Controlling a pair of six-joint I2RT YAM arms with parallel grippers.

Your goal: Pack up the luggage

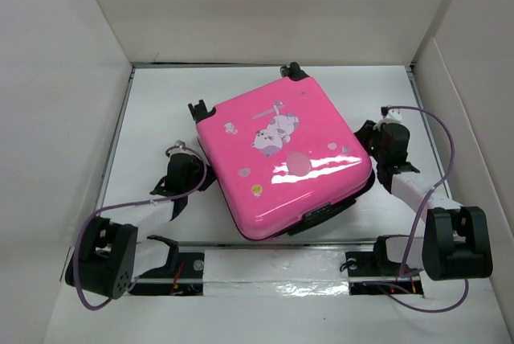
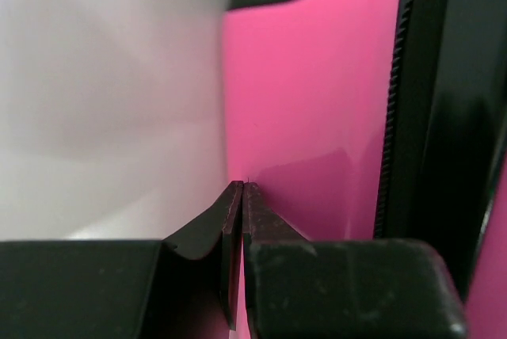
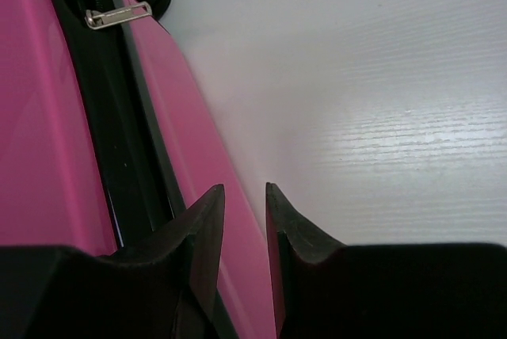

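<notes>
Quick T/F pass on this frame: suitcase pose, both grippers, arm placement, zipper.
1. The luggage lies flat, lid up, print side up. True.
2. The left gripper is wide open. False: its fingers are shut together, tips right by the pink shell.
3. The right gripper has a gap between its fingers. True.
4. Both arms reach in from the same side of the luggage. False: one sits at each side.
5. A metal zipper pull shows on the black trim in the right wrist view. True.
</notes>
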